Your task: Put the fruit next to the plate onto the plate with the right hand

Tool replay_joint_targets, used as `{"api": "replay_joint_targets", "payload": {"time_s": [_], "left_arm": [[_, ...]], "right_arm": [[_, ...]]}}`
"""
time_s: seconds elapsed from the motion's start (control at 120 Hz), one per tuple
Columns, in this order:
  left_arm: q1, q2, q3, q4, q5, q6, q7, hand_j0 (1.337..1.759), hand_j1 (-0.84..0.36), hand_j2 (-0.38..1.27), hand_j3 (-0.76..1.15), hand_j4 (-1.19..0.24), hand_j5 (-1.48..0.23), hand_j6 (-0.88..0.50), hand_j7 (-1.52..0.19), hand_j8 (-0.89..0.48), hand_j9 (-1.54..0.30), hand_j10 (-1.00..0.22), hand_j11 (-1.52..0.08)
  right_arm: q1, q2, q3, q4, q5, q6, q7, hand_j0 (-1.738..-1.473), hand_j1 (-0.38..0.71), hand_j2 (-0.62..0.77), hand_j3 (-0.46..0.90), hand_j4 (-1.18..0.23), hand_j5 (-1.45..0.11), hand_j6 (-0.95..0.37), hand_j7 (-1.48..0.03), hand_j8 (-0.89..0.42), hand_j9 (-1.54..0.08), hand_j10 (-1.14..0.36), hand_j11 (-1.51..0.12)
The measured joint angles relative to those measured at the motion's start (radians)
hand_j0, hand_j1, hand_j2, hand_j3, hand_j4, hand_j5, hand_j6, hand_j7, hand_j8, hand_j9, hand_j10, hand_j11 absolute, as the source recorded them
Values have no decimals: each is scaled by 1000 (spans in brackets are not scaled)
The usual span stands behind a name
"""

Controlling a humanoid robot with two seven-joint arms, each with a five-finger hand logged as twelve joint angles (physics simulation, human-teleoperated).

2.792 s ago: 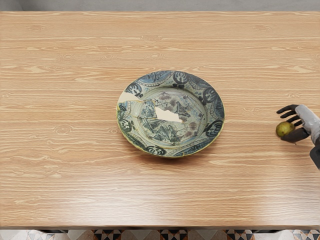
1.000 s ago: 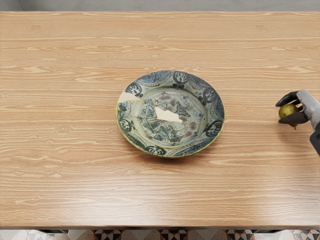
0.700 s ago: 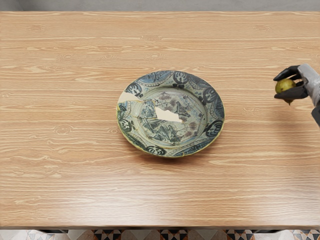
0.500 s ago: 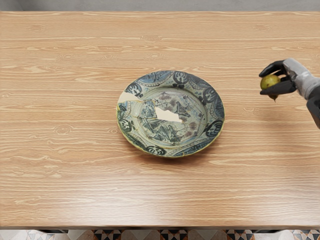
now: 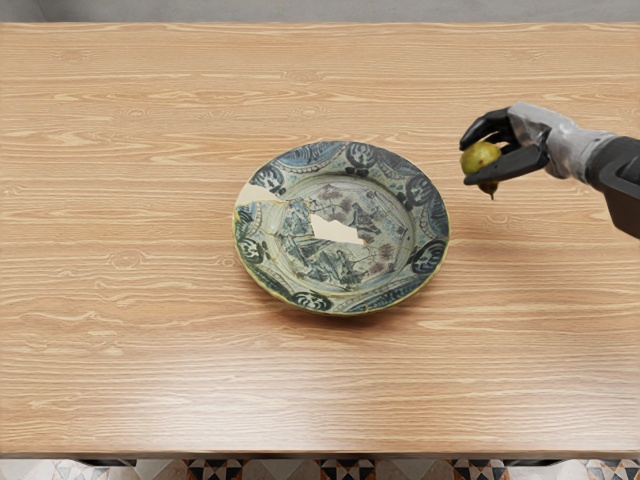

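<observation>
Nearest, at 6 o'clock, a thin strip of patterned floor tile (image 5: 340, 468) shows under the front edge of the counter (image 5: 120, 380), a wide slab of light wood with the grain running side to side. Further in, about the middle of the counter, lies a round plate (image 5: 428, 255) painted in dark blue and green figures, with a yellowish rim. It has one pale bare patch on the rim at 10 o'clock and another near its centre, and nothing lies on it. Beyond the plate's rim at 2 o'clock, apart from it in the picture, is the fruit (image 5: 480, 157). It is small and yellow-green, with a dark tip pointing down. The right hand (image 5: 505, 145) is closed around it, with black fingers (image 5: 486, 125) curling over the top and the thumb (image 5: 505, 168) pressed along the underside. The hand's grey wrist and dark forearm run off the picture at 3 o'clock. The fruit is not over the plate, and this one view does not settle how far it sits above the wood. At 12 o'clock the counter ends in a straight far edge with a grey band (image 5: 300, 10) behind it.
</observation>
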Motion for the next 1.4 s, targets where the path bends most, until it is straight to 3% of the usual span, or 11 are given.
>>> {"api": "replay_joint_targets", "payload": {"time_s": [0.2,0.608,0.925,1.225,1.4], "left_arm": [[1,0,0,0,0,0,0,1658,325,4,0,-21,-27,-21,-27,-21,-26,-21,-26],[0,0,0,0,0,0,0,1658,325,4,0,-21,-27,-21,-27,-21,-26,-21,-26],[1,0,0,0,0,0,0,1658,325,4,0,-21,-27,-21,-27,-21,-27,-21,-26],[1,0,0,0,0,0,0,1658,325,4,0,-21,-27,-21,-27,-21,-27,-21,-27],[0,0,0,0,0,0,0,1658,325,4,0,-21,-27,-21,-27,-21,-27,-21,-27]], "right_arm": [[26,6,12,-1,54,80,0,-1643,315,156,-1,-732,-987,-434,-967,-305,-981,-440,-981],[56,174,13,-19,72,115,0,-1643,331,164,-1,-735,-985,-415,-968,-288,-979,-425,-982],[45,300,-3,-75,-25,117,2,-1643,320,155,-1,-738,-978,-424,-967,-299,-977,-434,-981],[42,360,-38,-99,-92,121,2,-1643,308,142,-1,-733,-966,-438,-959,-310,-971,-444,-975],[42,368,-43,-102,-92,124,2,-1648,284,103,0,-642,-841,-487,-838,-359,-844,-483,-849]]}}
